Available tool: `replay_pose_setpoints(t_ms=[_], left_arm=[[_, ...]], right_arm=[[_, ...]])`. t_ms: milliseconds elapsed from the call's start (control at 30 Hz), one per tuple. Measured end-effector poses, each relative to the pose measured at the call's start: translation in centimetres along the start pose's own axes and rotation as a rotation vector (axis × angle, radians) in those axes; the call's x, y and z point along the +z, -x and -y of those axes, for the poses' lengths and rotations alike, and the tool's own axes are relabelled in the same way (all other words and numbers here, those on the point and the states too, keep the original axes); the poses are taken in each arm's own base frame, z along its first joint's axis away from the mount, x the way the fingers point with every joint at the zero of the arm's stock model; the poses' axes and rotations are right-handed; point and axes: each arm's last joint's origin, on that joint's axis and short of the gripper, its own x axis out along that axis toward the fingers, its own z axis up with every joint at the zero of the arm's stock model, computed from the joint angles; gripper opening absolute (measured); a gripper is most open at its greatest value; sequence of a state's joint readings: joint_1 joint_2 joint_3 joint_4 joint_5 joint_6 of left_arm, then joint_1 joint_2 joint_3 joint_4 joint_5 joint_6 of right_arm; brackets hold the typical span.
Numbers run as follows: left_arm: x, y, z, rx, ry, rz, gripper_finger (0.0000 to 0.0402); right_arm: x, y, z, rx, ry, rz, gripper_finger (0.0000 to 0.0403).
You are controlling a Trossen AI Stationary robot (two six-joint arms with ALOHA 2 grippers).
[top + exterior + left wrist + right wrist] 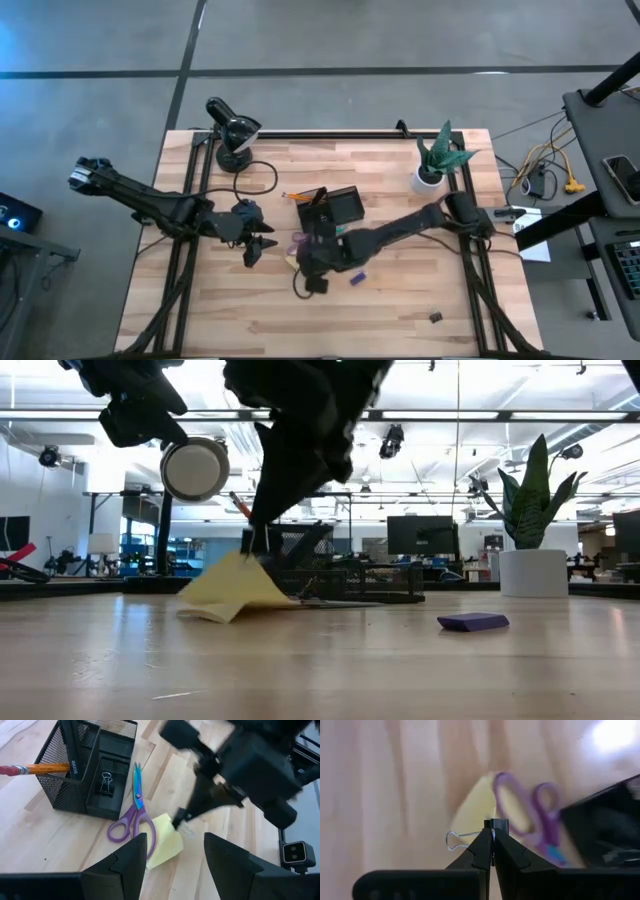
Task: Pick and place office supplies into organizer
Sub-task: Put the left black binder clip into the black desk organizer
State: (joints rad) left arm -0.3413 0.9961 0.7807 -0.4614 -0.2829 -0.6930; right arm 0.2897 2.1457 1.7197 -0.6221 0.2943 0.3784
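From above, we see the right gripper (300, 262) just beside the black mesh organizer (333, 208). Its wrist view shows its fingers pinched shut on a small black binder clip (492, 824) with silver wire loops, above the yellow sticky pad (475, 807). The left gripper (172, 857) gapes empty nearby.

The right pincer (492, 837), closed, pinches a binder clip (470, 839) above the yellow sticky pad (475, 810) and purple scissors (540, 820).

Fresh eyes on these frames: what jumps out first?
The right gripper, shut on a small binder clip, sits mid-table just above the yellow sticky pad and purple-handled scissors. Beside them stands the black mesh organizer, already holding a pencil and another clip. The left gripper hangs open nearby, watching.
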Motion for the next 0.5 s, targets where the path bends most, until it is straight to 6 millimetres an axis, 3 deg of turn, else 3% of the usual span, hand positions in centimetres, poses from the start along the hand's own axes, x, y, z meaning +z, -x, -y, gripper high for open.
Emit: replay_pose_setpoints(t_ms=[300,500], left_arm=[[0.2,0.4,0.0,-0.017,0.012,0.011,0.0180],[0.1,0.4,0.0,-0.028,0.012,0.000,0.0180]], right_arm=[[1.8,2.6,5.2,-0.319,-0.042,-0.073,0.0008],[3.0,2.9,6.2,-0.250,-0.077,-0.070,0.0008]])
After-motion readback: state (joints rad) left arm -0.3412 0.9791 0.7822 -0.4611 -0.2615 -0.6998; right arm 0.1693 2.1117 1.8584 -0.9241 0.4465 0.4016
